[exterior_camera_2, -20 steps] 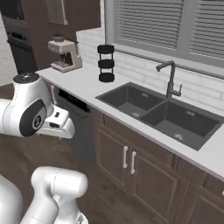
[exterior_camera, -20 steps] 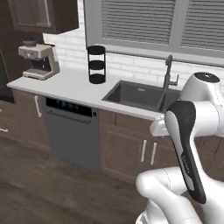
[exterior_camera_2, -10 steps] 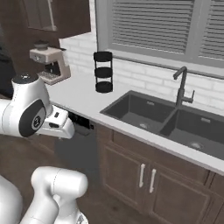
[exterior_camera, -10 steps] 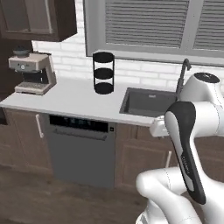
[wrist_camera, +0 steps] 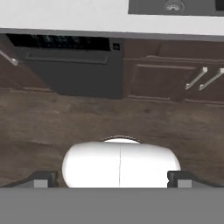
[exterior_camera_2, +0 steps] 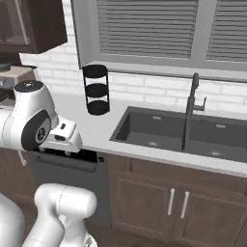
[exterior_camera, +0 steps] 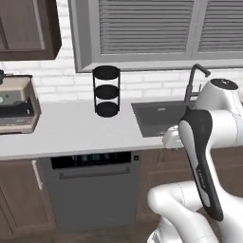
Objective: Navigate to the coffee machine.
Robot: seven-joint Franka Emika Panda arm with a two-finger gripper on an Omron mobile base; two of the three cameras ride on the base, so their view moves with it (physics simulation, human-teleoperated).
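while the end effector (wrist_camera: 112, 179) hangs wide open and empty, the coffee machine (exterior_camera: 16, 105) sits at the left frame edge, on the bench (exterior_camera: 71, 130).

— What is the coffee machine (exterior_camera: 16, 105) made of?
— Matt beige casing with a dark front. The counter (exterior_camera: 85, 130) is smooth pale grey, the cabinets (exterior_camera_2: 183, 202) brown wood, the faucet (exterior_camera_2: 192, 108) dark metal

Arm folded, hand aimed floorward, fingers (wrist_camera: 43, 178) spread wide.
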